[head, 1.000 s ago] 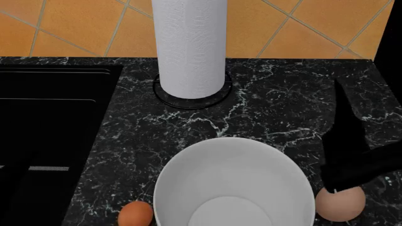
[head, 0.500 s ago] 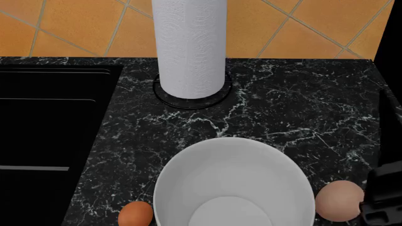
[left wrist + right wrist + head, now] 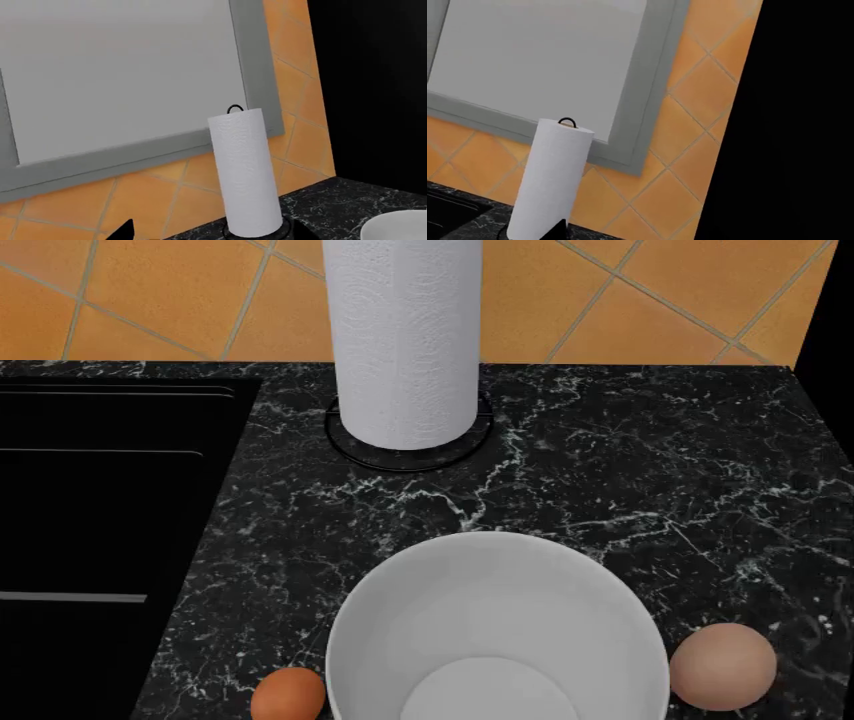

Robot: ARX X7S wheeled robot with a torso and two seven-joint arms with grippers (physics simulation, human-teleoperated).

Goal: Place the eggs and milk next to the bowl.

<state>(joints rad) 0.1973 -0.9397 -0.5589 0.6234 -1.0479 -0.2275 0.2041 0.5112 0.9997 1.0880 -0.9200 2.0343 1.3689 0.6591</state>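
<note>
Fingers of both grippers: state cannot be determined. Bowl (image 3: 497, 630) holds nothing; orange egg (image 3: 287, 695) touches its left side, tan egg (image 3: 722, 665) just right.

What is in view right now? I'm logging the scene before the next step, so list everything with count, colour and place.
bowl: one, plain white, on the countertop at the near edge of the head view, empty.
orange-brown egg: one, on the countertop just left of the bowl.
pinkish-tan egg: one, larger, on the countertop just right of the bowl.
paper towel roll: one, white, upright on a dark round holder behind the bowl.
sink: one, black, set into the countertop at the left.
countertop: black marble with white veins.
wall tiles: orange, behind the countertop.
window frame: grey, above the tiles.
milk: none in view.
Robot's jaws: not identifiable in any view.
</note>
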